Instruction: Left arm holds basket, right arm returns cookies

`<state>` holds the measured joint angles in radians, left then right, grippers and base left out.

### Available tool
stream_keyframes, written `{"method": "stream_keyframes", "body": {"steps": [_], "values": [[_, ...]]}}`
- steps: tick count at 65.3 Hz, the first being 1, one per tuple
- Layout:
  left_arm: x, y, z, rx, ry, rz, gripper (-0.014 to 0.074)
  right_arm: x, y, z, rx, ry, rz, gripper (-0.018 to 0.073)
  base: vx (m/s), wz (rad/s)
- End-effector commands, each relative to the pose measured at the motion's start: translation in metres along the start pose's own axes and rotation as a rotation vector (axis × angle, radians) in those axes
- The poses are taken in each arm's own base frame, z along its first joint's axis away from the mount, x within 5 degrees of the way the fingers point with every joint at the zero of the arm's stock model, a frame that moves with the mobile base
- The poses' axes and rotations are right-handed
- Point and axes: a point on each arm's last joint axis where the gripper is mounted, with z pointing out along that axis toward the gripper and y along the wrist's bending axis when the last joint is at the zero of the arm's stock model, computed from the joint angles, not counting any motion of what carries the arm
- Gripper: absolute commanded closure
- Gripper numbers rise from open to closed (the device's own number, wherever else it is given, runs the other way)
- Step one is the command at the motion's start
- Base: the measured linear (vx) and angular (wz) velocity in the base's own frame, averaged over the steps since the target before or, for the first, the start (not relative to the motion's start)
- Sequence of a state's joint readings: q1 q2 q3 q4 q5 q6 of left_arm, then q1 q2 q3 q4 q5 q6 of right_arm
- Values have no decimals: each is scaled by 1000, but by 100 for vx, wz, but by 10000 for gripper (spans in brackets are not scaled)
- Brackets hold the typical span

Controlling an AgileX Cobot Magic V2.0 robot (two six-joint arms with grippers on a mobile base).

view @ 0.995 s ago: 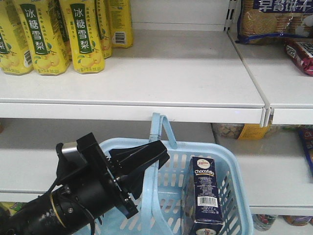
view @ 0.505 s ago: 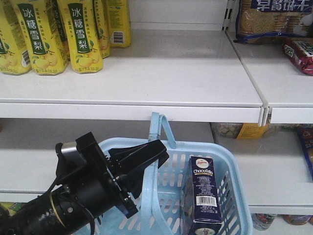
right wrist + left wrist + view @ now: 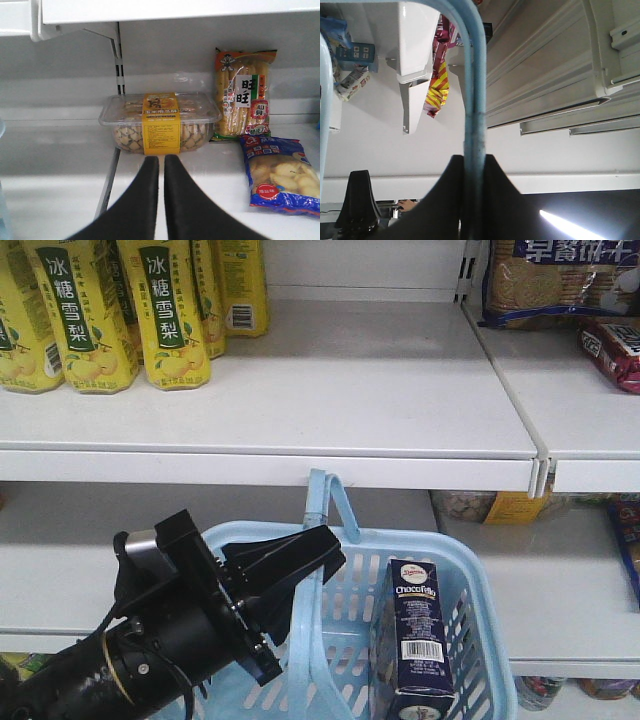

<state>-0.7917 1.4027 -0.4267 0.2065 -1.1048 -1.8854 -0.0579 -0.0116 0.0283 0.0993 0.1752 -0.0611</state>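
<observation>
Left wrist-mounted view: left hand (image 3: 472, 161) clamped on basket (image 3: 473, 75) handle; right hand (image 3: 161, 161) fully together.

Basket (image 3: 400, 537) base, left arm (image 3: 150, 660) rear cut off at lower edge.

Front: level, near white metal shelving (image 3: 300, 390). Left wrist: upward, hard against thin light blue basket handle (image 3: 472, 100), shared with front at 6 o'clock. Right wrist: level, close on clear yellow-banded plastic tub (image 3: 160, 122), front's 3 o'clock.

Bottles (image 3: 172, 310) read 冰糖雪梨; snack pack (image 3: 243, 95) reads 旺旺.
</observation>
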Motion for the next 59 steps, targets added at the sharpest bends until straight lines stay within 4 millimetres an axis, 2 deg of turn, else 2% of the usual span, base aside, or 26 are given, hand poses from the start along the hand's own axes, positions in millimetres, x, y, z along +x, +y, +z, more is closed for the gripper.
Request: {"method": "stream_keyframes", "body": {"steps": [1, 40, 59], "values": [[1, -41, -1, 342, 7, -12, 596, -1, -1, 0, 7, -66, -11, 566, 0, 0], [1, -41, -1, 342, 7, -12, 596, -3, -1, 0, 6, -83, 4, 566, 0, 0], [1, -41, -1, 342, 7, -12, 596, -16, -2, -2, 13, -234, 69, 566, 0, 0]]}}
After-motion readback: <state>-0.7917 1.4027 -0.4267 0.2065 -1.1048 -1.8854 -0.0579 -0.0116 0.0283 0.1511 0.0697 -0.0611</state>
